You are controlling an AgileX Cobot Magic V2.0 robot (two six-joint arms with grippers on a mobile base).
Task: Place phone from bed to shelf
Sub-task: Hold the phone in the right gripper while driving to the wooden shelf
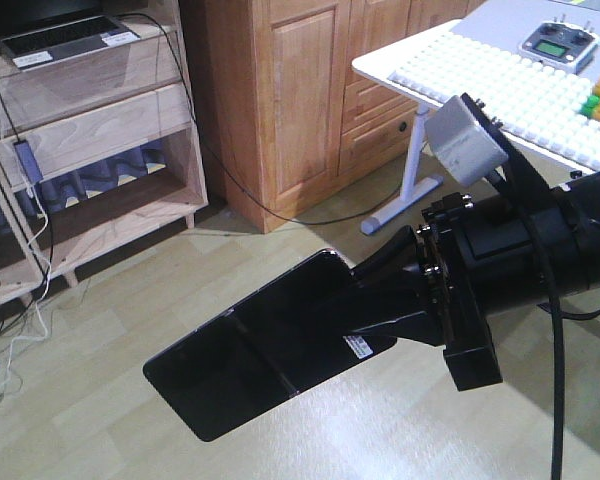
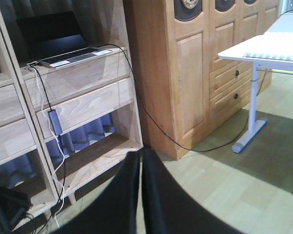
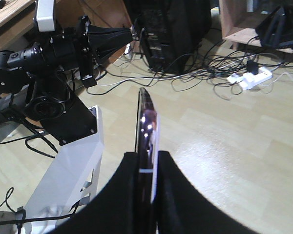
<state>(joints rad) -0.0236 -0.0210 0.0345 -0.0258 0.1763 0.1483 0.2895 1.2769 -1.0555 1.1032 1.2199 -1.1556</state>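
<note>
The phone is a flat glossy black slab with a crease and a small white sticker, held on edge above the floor. My right gripper is shut on its near end. In the right wrist view the phone stands edge-on between the closed jaws of that gripper. The pale wooden shelf stands at the far left, well beyond the phone. My left gripper is shut with nothing in it and faces the shelf. The bed is out of view.
A silver laptop with trailing cables lies on the shelf's upper board. An orange-brown cabinet stands right of the shelf. A white table carries a remote controller. Cables and a power strip lie on the floor.
</note>
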